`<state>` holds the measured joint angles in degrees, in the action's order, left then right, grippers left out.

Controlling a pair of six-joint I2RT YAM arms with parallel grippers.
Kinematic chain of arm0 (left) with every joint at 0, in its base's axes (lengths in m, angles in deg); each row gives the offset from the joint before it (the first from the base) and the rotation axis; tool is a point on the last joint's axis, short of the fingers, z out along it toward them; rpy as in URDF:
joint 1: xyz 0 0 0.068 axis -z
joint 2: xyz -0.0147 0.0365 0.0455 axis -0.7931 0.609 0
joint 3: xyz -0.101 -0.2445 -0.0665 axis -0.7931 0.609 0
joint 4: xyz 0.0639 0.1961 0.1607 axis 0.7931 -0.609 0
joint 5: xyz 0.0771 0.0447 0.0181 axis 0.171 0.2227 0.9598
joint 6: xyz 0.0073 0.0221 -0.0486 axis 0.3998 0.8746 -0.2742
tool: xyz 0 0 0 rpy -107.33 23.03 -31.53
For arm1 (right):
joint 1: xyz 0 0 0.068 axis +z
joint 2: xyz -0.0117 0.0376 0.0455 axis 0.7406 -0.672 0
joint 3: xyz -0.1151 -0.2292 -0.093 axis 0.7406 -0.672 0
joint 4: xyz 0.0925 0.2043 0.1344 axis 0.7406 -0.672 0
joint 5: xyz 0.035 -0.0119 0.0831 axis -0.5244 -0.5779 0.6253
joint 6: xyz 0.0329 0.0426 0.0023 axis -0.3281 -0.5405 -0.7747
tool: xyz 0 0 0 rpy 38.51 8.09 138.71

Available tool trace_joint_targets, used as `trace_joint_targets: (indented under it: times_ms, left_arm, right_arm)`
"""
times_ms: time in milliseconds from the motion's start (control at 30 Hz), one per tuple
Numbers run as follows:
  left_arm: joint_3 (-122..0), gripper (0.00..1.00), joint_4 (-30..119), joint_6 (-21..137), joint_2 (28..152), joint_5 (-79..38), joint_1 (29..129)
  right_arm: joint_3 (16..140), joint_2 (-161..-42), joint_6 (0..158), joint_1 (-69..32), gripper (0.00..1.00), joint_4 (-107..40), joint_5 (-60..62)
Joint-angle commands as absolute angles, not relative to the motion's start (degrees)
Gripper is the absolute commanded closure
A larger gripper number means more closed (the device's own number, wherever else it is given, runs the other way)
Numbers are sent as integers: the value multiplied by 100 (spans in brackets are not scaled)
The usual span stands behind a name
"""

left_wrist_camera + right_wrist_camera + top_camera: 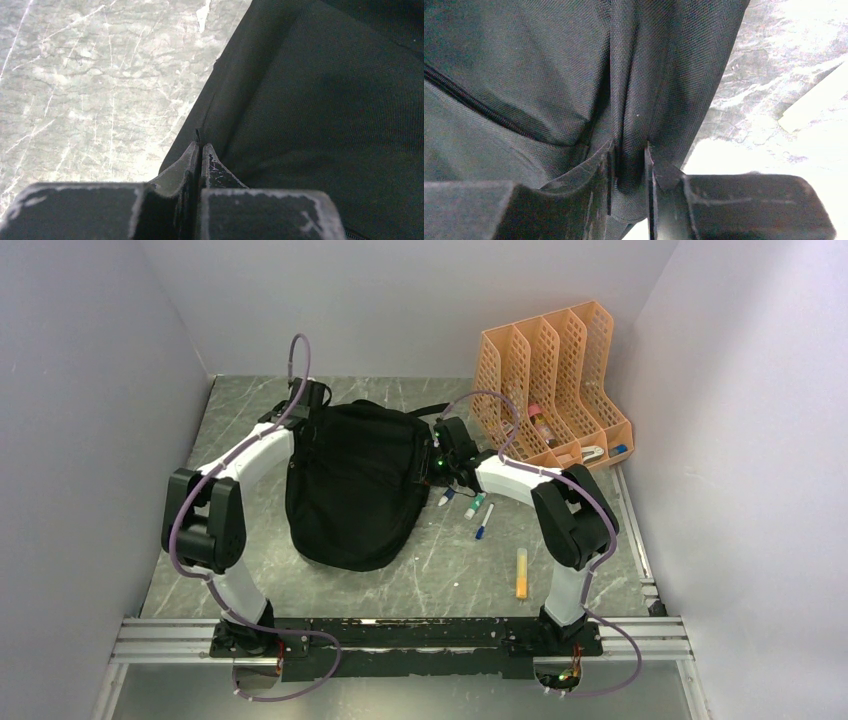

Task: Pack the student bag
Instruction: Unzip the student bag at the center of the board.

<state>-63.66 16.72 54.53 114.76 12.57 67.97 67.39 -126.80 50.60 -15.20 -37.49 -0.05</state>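
1. The student bag lies slumped mid-table, between my two arms.
2. My right pincer is clamped on a fold of fabric at the bag's right edge.
3. My left pincer has its fingers pressed together at the bag's left edge. I cannot tell whether any fabric is caught.
4. Three pens and a yellow-orange marker lie just right of the bag.
5. An orange mesh organiser stands at the far right.

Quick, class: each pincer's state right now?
Left pincer: closed, at the edge of the student bag.
Right pincer: closed on a fold of the student bag.
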Motion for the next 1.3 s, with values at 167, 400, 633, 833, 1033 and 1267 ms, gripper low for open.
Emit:
trace_joint_targets:
  times_ms: [167, 400, 633, 833, 1033, 1267]
  left_arm:
    - [-6314, 54, 2137, 5535, 10883, 694, 6522]
    - [-5942, 44, 2236, 5180, 10206, 37, 6522]
    - [-4931, 50, 3270, 4084, 9879, -1328, 6691]
    - [-4192, 38, 3435, 2905, 9712, -982, 7146]
    - [-3654, 19, 3816, 2160, 9622, -747, 7182]
    - [-3456, 22, 4067, 1844, 9661, -852, 7179]
  right_arm:
    - [6395, -12059, 5394, -1587, 60, -3406, 397]
    - [6293, -11511, 5761, -1579, 49, -3370, -129]
    - [6346, -11181, 5826, -1578, 48, -3560, -563]
    - [6443, -11157, 5759, -1567, 48, -3618, -623]
    - [6554, -11232, 5746, -1510, 48, -3716, -583]
    - [6530, -11264, 5829, -1482, 47, -3577, -535]
